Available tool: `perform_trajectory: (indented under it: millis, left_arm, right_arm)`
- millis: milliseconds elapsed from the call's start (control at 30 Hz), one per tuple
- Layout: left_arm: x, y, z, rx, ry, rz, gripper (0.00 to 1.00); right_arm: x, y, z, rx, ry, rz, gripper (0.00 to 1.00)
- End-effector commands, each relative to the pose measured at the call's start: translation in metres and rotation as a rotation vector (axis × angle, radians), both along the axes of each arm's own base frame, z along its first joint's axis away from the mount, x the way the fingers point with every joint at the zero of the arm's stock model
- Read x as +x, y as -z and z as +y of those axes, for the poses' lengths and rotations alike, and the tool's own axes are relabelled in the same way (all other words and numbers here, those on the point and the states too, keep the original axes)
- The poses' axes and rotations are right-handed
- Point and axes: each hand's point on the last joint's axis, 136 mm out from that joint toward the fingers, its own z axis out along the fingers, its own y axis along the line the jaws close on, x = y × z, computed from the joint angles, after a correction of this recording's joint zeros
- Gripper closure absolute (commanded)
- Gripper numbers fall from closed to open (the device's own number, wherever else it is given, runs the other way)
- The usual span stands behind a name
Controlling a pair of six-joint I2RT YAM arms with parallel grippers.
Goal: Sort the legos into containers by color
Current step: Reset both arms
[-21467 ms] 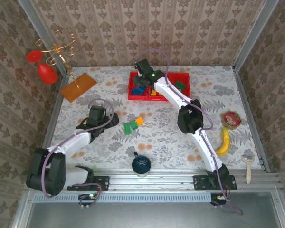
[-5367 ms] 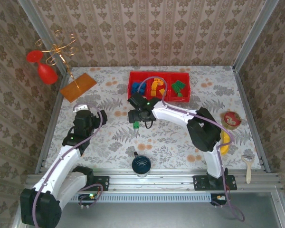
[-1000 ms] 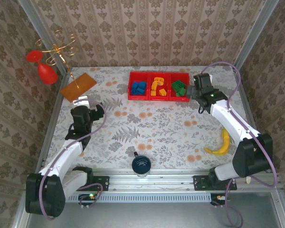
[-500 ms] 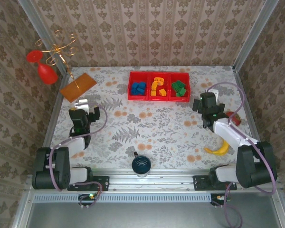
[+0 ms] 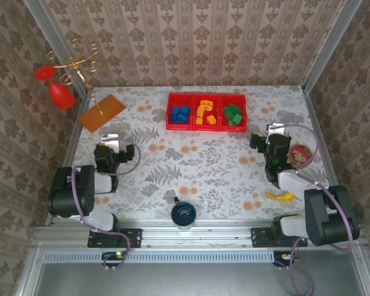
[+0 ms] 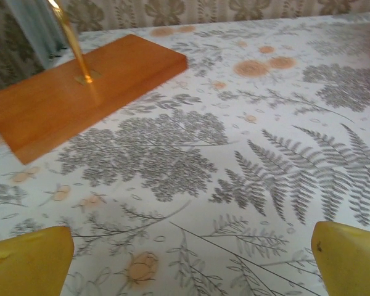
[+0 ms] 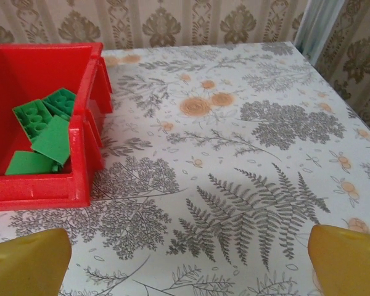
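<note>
The left gripper hangs low over the floral tablecloth with its jaws spread wide and nothing between them; its yellow fingertips sit at the two bottom corners of the wrist view. Just ahead of it, to the left, lies the flat orange board with a thin gold stem rising from it. The right gripper is likewise fully parted and empty, its pads framing bare cloth. To its front left stands the near right corner of the red tray, whose end compartment holds the green bricks lying in a loose pile. From above, the tray sits at the far middle of the table, well apart from the left gripper but close to the right one, with blue bricks in the left compartment, orange bricks in the middle and the green in the right; their exact number is hard to make out at that size. A banana lies near the right arm's base, and a dark blue cup stands at the near edge between the arms.
</note>
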Motion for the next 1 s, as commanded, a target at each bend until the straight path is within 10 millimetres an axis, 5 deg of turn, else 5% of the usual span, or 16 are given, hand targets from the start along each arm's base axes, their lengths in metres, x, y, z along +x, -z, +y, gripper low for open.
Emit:
perform_trajectory:
  millis: [0,233,967]
  left_arm:
    - [0.010,-0.019,-0.018,0.014,0.125,-0.065,0.00]
    - [0.011,-0.017,-0.024,-0.030,0.203,-0.040,0.00]
    - [0.012,-0.018,-0.020,-0.032,0.180,-0.037,0.00]
  right_arm:
    - [0.006,-0.006,0.006,0.015,-0.072,-0.078,0.00]
    - [0.017,0.029,0.018,0.054,-0.179,-0.054,0.00]
    - [0.023,0.034,0.021,0.064,-0.205,-0.010,0.00]
